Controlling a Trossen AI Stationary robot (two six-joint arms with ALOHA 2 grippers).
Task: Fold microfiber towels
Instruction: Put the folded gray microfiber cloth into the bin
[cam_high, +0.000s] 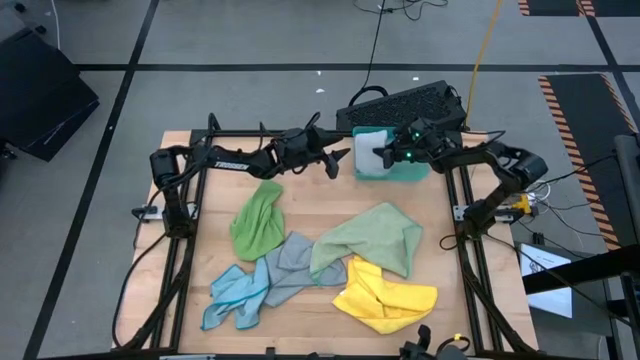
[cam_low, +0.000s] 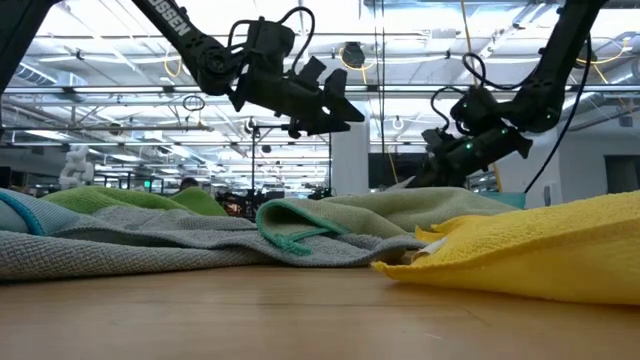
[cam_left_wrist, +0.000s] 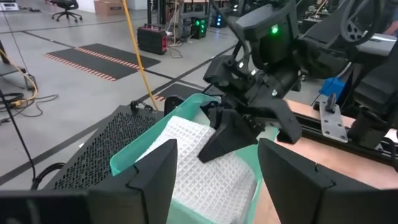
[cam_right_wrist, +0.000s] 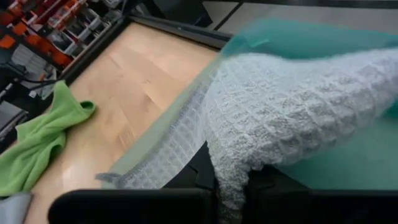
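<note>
Near to far, high view. Lower frame, on the wooden bench: crumpled yellow microfiber towel, light blue towel, grey towel, pale green towel and bright green towel, all limp, light and unfolded; I judge each best pinched at a corner or hem. Upper centre: my left pincer hangs released, empty. Beside it, my right pincer is clenched on a white waffle-weave cloth in the rigid teal plastic tray.
</note>
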